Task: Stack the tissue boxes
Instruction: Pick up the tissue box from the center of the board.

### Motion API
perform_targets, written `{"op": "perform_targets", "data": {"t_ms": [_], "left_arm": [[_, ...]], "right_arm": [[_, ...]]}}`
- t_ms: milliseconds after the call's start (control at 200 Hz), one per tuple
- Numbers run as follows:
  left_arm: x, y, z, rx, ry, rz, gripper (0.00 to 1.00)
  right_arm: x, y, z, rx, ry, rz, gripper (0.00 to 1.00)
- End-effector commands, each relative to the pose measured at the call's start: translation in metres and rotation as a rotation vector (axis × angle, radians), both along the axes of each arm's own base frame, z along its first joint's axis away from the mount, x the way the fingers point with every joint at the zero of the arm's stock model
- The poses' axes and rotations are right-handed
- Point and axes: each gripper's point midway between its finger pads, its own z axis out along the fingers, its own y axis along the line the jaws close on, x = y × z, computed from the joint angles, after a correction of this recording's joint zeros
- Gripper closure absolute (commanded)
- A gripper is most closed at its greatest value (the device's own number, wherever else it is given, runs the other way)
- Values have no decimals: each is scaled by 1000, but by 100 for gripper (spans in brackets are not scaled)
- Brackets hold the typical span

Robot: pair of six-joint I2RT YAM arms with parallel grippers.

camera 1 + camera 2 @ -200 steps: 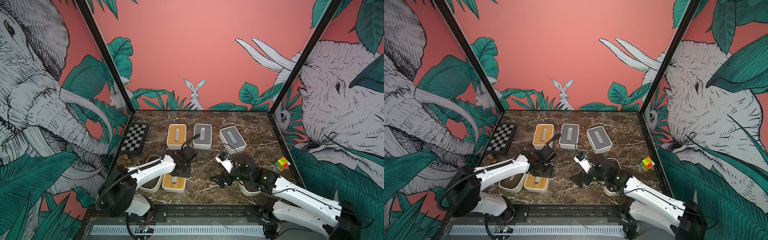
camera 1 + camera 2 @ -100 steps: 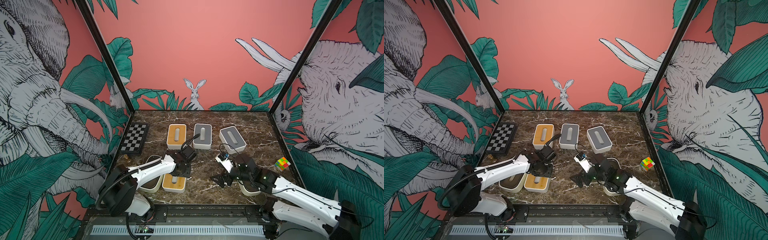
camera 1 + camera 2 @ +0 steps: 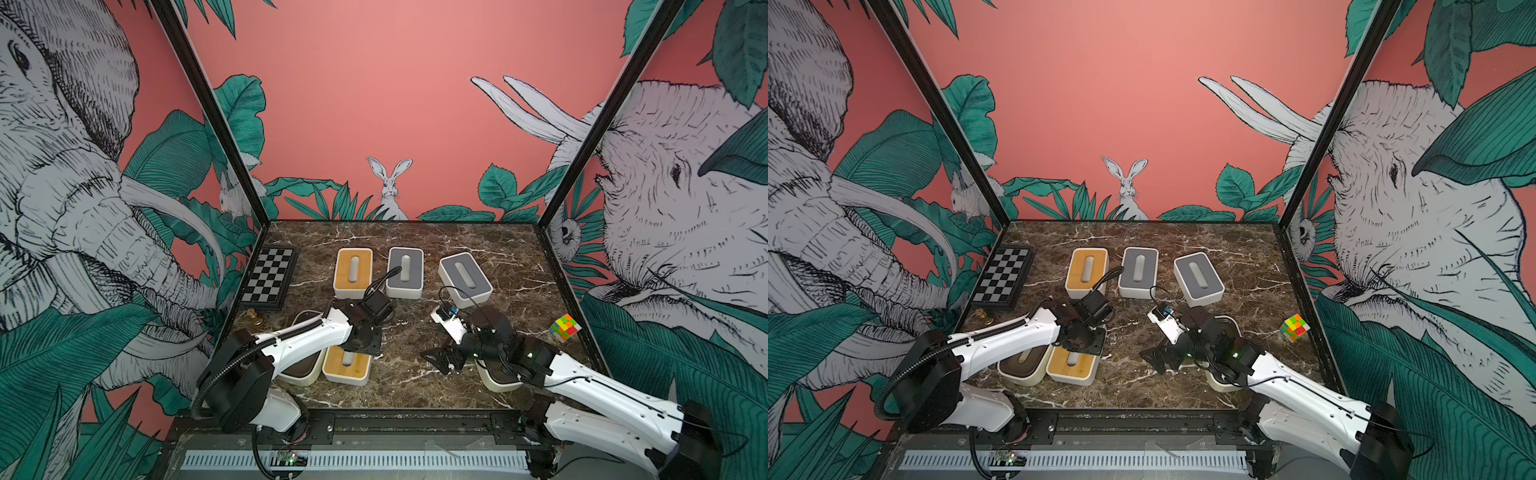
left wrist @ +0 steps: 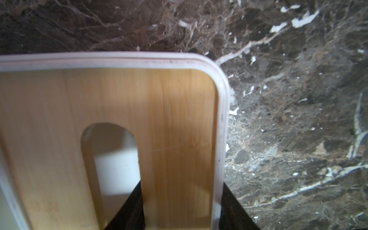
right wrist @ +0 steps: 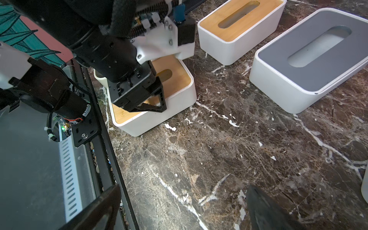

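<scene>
Pinching rounded bamboo-lidded box (image 4: pixel 169 119) wall, left gripper (image 4: pixel 181 191) narrow, right gripper (image 5: pixel 181 201) wide over veined marble (image 5: pixel 239 139).

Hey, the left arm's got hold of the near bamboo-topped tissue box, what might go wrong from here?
1. The left gripper pinches the near bamboo-lidded box off-centre, with one finger in the slot and one outside the wall. It may tilt when lifted, or the lid alone may come up.
2. The dark-lidded cream box sits right beside it and could get nudged.
</scene>
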Motion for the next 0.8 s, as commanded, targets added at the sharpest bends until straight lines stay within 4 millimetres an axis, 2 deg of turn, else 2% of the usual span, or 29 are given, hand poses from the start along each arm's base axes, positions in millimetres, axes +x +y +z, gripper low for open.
{"op": "perform_targets", "data": {"t_ms": [0,190,355,425,600,795], "left_arm": [[3,0,16,10,-30,-21,55],[6,-15,28,-13,-55,-66,55],[8,-43,39,-69,-65,-243,55],[7,-54,42,-88,-53,-344,54],[10,-60,46,-44,-65,-544,54],[15,-71,57,-23,-120,-719,55]], "right_arm": [[4,5,17,41,-46,-1,2],[5,-2,15,36,-58,-30,2],[9,-23,9,7,-87,-116,2],[13,-39,3,-29,-88,-193,2],[16,-69,-14,-64,-57,-338,2],[14,-83,-12,-2,-63,-411,2]]}}
